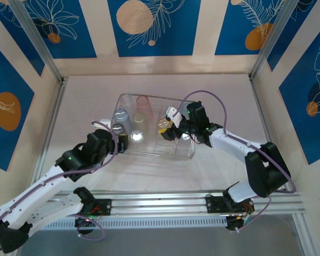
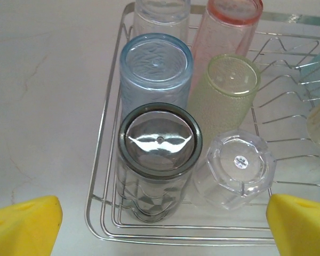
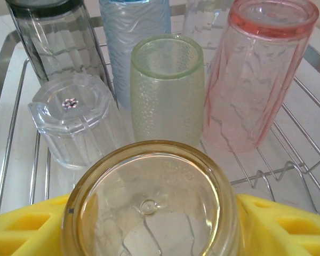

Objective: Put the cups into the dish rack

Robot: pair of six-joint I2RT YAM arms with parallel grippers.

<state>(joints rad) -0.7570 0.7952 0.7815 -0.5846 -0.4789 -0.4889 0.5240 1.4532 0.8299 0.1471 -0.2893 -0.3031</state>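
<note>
Holding the amber cup [image 3: 149, 208] base-up, your right end effector [image 1: 177, 131] is closed part-way, with a yellow finger [image 3: 277, 229] pressed to the cup's wall on each side. It hangs over the right half of the dish rack [image 1: 160, 156]. You cannot tell from these views whether the rim has reached the wires yet.

Your left end effector [image 1: 121, 145] is spread wide and holds nothing. It sits just outside the near left corner of the dish rack, above the surface [image 1: 85, 96].

Six cups stand inverted in the left half of the dish rack:
- the grey cup [image 2: 159, 144] at the near left corner
- the blue cup [image 2: 156, 64] right behind it
- the plain clear cup behind the blue one
- the clear faceted cup [image 2: 237, 162] just beside the grey one
- the yellow-green cup [image 2: 232, 80] behind that
- the pink cup [image 2: 232, 10] at the far side

Treat the amber cup as light, thin plastic. It is probably stiff enough to keep its shape, but its smooth, glossy wall may slip if your grip loosens. It may also flex if you squeeze hard. Your hold across the wall near the base looks sound, so keep it there and keep the cup plumb. An empty tumbler this light tips easily on divider prongs, so seat the rim flat between the wires before you let go. Leave a gap from the yellow-green cup so your fingers can open without nudging it.
</note>
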